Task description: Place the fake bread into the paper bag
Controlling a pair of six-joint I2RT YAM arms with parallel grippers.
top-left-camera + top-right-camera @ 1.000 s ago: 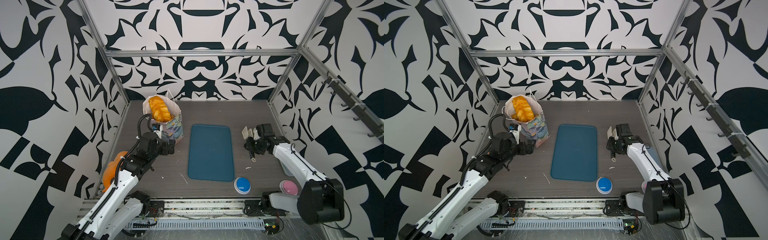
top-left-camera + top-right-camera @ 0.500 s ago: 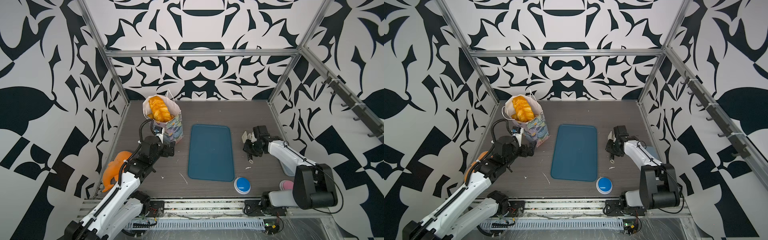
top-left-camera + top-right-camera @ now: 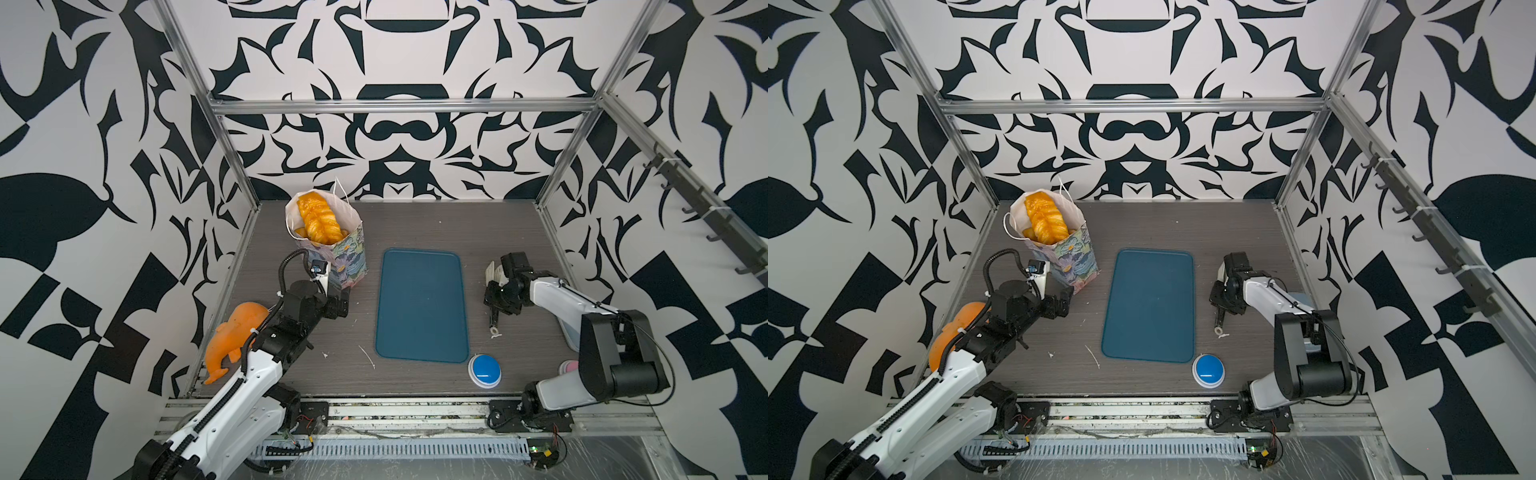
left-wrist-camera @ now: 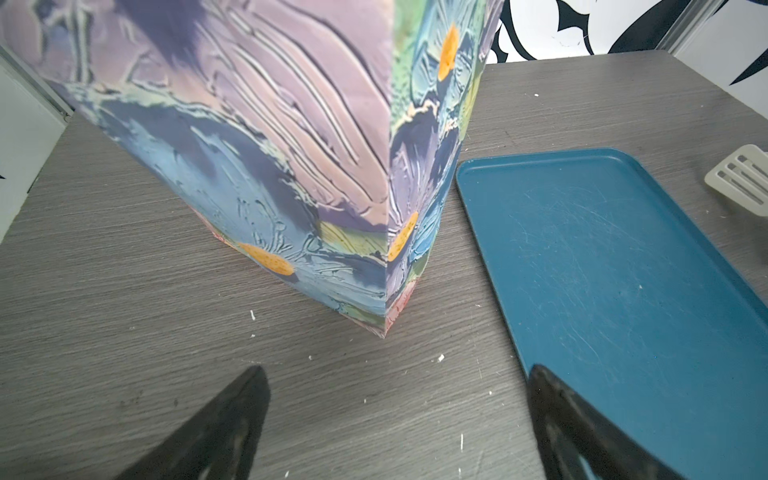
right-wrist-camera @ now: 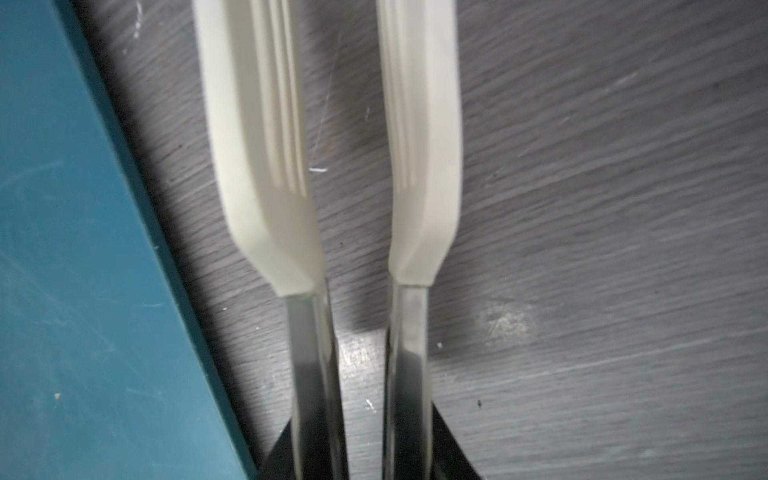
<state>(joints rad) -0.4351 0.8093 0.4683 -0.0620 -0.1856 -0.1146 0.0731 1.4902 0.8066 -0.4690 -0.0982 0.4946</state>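
— Both arms have come down over the last second. The left gripper (image 3: 338, 305) has sunk a little beside the bag (image 3: 347, 259). The right arm has folded its elbow in, while the tongs (image 3: 492, 272) stay beside the tray (image 3: 419, 307).
— Where is the bread (image 3: 318, 218)?
— Inside the bag, which stands upright at the far left of the table (image 3: 415, 224), just beside the tray. A braided loaf lies on top. Bits of other pieces show under it, too hidden to count.
— And the left gripper?
— Spread wide with nothing in it, near the bag's bottom corner but apart from it. The left wrist view shows its fingers (image 4: 216, 428) only as dark blurred wedges, and the bag's mouth is cut off there.
— The right gripper (image 3: 500, 299)?
— Pinching the tongs by their metal arms, right of the tray. In the right wrist view its fingers are only dark corners at the frame edge. The picture is blurred and the white tips run out of frame.
— Anything else covered?
— An orange toy (image 3: 232, 336) sits partly behind the left arm, and a pink thing (image 3: 567, 366) is mostly behind the right arm. A blue button (image 3: 485, 370) lies at the tray's near right corner.
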